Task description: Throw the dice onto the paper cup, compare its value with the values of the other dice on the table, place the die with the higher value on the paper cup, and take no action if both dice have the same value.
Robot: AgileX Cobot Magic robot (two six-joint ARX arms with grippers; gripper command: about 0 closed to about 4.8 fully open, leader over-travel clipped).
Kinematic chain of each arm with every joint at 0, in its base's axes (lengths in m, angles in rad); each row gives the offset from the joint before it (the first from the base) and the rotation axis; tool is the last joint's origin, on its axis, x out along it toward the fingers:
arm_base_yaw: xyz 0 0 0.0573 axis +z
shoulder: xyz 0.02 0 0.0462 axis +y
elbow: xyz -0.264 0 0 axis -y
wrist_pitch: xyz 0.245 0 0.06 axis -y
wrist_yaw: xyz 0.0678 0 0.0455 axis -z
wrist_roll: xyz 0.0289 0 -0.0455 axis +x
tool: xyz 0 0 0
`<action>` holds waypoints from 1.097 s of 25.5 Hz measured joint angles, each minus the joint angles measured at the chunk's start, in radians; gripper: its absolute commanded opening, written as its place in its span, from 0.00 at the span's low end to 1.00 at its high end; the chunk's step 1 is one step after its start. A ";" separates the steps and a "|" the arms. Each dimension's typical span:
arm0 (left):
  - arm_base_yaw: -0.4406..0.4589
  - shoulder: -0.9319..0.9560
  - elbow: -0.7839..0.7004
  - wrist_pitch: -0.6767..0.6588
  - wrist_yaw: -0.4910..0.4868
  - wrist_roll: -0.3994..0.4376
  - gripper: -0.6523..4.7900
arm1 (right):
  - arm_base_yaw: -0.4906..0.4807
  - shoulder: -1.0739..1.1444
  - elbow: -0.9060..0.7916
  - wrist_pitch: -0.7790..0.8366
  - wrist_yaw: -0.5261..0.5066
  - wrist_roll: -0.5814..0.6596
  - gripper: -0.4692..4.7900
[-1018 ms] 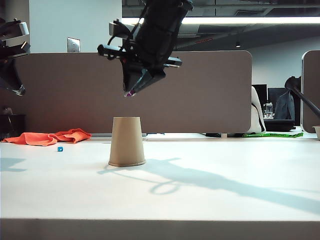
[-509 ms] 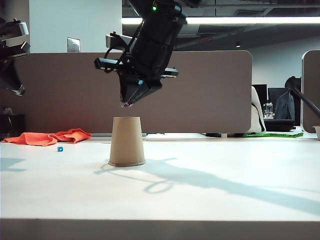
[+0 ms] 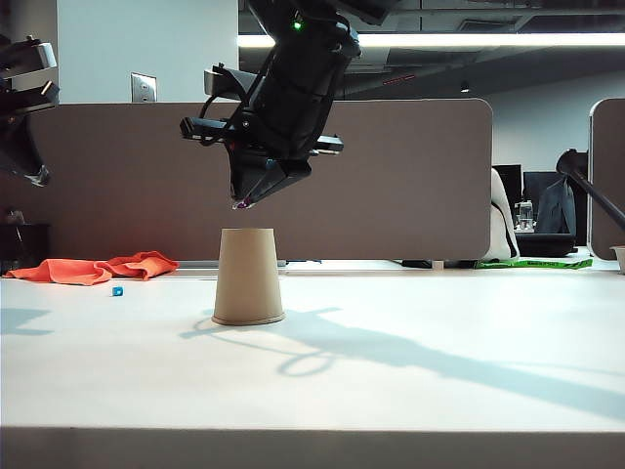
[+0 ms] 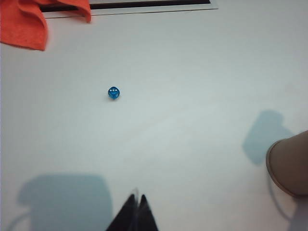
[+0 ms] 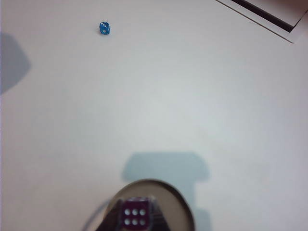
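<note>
Placing the higher die — we are holding the right gripper [image 3: 241, 203] just above the upturned paper cup [image 3: 248, 277], jaws pinching the purple die [image 5: 135, 216].
Next we are judging a gentle release onto the cup's flat base; the blue die [image 4: 113, 93] is lying on the table [image 3: 410, 381], well apart — our left gripper [image 4: 135, 211] is waiting closed and empty.

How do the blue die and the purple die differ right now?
The blue die lies loose on the table, left of the upturned cup in the exterior view; the purple die is pinched in the right gripper, above the cup. Blue is bright; purple is dark, showing six pips. The shut left gripper holds neither. Both are tiny cubes with pale pips.
</note>
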 measured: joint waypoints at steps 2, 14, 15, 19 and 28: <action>0.000 0.000 0.000 0.000 0.000 0.000 0.11 | 0.000 0.000 0.000 0.000 0.000 0.000 0.19; 0.000 0.000 0.000 0.000 0.000 -0.001 0.11 | 0.000 0.018 -0.002 -0.010 0.000 0.000 0.19; 0.000 0.000 0.000 0.000 0.000 -0.001 0.11 | 0.000 0.018 -0.002 -0.008 0.000 0.000 0.19; 0.000 0.000 0.000 0.000 0.000 -0.001 0.11 | 0.000 0.020 -0.002 -0.009 0.000 0.000 0.19; 0.000 0.000 0.000 0.000 0.000 -0.001 0.11 | -0.007 0.031 -0.001 -0.020 0.000 0.000 0.19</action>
